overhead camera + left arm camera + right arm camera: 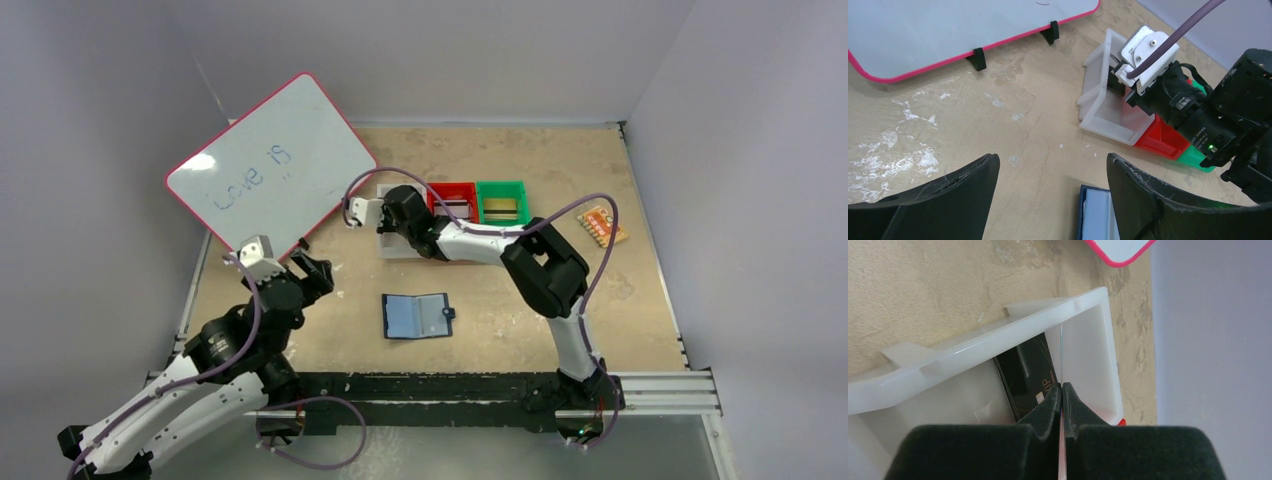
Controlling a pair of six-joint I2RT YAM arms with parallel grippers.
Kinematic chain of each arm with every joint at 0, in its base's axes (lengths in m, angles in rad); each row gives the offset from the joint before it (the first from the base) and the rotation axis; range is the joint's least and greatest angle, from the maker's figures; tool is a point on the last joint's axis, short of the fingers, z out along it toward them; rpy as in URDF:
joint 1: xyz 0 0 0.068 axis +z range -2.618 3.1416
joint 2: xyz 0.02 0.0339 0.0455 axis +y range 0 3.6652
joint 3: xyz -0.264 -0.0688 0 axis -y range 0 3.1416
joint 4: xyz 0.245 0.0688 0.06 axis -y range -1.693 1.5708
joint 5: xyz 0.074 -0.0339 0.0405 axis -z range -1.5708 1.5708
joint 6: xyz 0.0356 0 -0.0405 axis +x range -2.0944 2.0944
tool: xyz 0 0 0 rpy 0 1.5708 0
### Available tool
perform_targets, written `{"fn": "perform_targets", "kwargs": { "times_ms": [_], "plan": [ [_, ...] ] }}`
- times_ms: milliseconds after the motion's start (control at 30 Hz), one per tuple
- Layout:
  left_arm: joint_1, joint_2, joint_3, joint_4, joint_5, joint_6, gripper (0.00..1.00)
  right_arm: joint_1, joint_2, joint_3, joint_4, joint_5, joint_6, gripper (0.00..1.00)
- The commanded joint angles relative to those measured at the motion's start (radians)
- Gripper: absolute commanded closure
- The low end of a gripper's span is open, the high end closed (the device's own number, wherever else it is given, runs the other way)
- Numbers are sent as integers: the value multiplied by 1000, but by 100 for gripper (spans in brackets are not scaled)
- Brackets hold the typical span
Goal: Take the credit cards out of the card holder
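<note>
The navy card holder (417, 316) lies open on the table, pale blue inside, its corner showing between my left fingers (1095, 215). My left gripper (312, 272) (1052, 165) hovers open to the holder's left, with nothing between its jaws. My right gripper (392, 222) (1062, 386) hangs over the white bin (398, 247) (998, 335) and is shut on a thin credit card (1061, 352), seen edge-on and pointing down into the bin. A black card (1025, 372) leans inside that bin.
A red bin (452, 200) and a green bin (501, 202) stand in a row right of the white one. A pink-rimmed whiteboard (270, 165) leans at the back left. An orange patterned piece (603, 225) lies at the right.
</note>
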Motion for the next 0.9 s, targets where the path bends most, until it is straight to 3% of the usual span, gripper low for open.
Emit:
{"fn": "perform_targets", "kwargs": {
  "times_ms": [0,867],
  "plan": [
    [1,-48,29,-10,-56,-24,22,-14,-8,56,-11,-3,-42,100],
    [0,-64,19,-7,-62,-30,22,-41,69,103,-33,-38,-87,96]
  ]
}}
